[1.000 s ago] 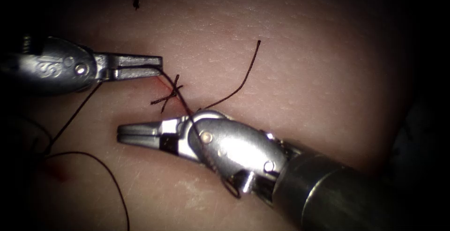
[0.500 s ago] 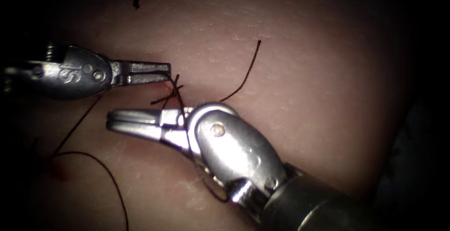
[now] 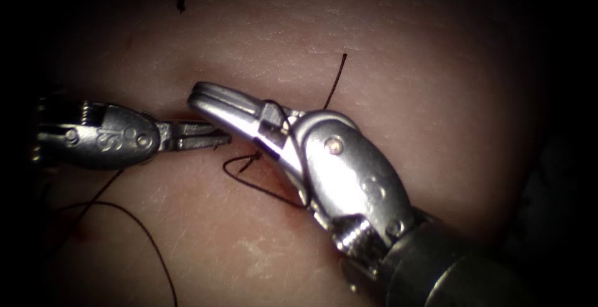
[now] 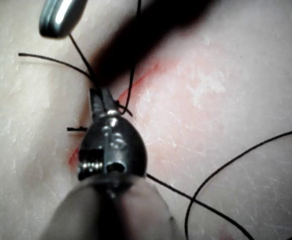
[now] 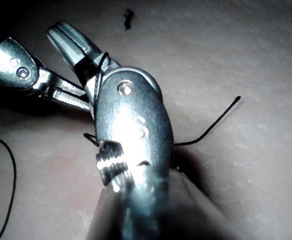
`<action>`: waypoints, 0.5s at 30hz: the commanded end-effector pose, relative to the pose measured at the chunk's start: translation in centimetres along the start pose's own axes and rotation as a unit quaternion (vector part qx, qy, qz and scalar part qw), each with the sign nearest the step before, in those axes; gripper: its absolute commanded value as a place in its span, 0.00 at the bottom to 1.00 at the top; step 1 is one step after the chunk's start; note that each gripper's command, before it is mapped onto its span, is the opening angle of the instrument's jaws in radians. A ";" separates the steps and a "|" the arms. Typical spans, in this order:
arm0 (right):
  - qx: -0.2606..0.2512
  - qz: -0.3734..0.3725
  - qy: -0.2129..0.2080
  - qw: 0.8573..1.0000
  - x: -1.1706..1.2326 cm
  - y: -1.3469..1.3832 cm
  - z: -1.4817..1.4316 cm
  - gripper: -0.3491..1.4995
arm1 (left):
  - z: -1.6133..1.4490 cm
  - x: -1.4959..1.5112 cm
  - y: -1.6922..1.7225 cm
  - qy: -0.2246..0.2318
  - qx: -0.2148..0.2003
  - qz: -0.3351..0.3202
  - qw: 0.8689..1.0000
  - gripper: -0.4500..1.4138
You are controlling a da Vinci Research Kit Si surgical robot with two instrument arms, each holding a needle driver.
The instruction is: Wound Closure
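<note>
- Presently, left claw [image 3: 212, 137]: closed on thread [image 3: 261, 185] beside the cut [image 4: 140, 80].
- Right claw [image 3: 202, 98]: closed, empty; thread looped round it, best kept slack.
- Needle: unlocated.

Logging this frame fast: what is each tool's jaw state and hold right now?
Left arm's steel needle driver: shut on the dark suture thread.
Right arm's steel needle driver: shut, thread wrapped around it, nothing gripped.

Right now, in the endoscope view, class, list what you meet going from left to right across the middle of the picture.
Left gripper, shut on the thread → loop of thread lying on the tissue → right gripper with thread wound around it → free end of thread.
</note>
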 end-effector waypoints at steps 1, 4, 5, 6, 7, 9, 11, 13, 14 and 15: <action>-0.023 -0.009 -0.019 1.000 -0.09 0.03 0.00 0.00 | 0.08 -0.03 0.08 0.001 -0.002 -0.002 1.000 0.00; -0.051 -0.031 -0.071 0.996 -0.12 0.09 0.00 0.00 | 0.08 0.01 0.15 0.002 -0.003 0.000 1.000 0.00; -0.060 -0.037 -0.083 0.994 -0.14 0.10 0.00 0.08 | 0.08 0.02 0.17 0.003 -0.003 0.000 1.000 0.00; -0.069 -0.041 -0.092 0.992 -0.15 0.11 0.00 0.13 | 0.09 0.05 0.20 0.003 -0.003 0.000 1.000 0.00; -0.080 -0.040 -0.100 0.991 -0.16 0.12 -0.01 0.17 | 0.09 0.06 0.21 0.003 -0.003 0.001 1.000 0.00; -0.100 -0.027 -0.120 0.987 -0.19 0.15 -0.01 0.27 | 0.10 0.10 0.26 0.004 -0.004 0.001 1.000 0.00; -0.122 -0.001 -0.129 0.984 -0.24 0.18 -0.02 0.36 | 0.11 0.13 0.28 0.005 -0.004 0.001 1.000 0.00; -0.136 0.025 -0.144 0.980 -0.28 0.20 -0.02 0.42 | 0.13 0.17 0.30 0.006 -0.004 0.000 1.000 0.00; -0.143 0.049 -0.155 0.976 -0.32 0.21 -0.03 0.44 | 0.13 0.19 0.30 0.006 -0.004 0.000 1.000 0.00; -0.149 0.071 -0.163 0.973 -0.35 0.21 -0.04 0.40 | 0.14 0.21 0.30 0.007 -0.004 -0.001 1.000 0.00</action>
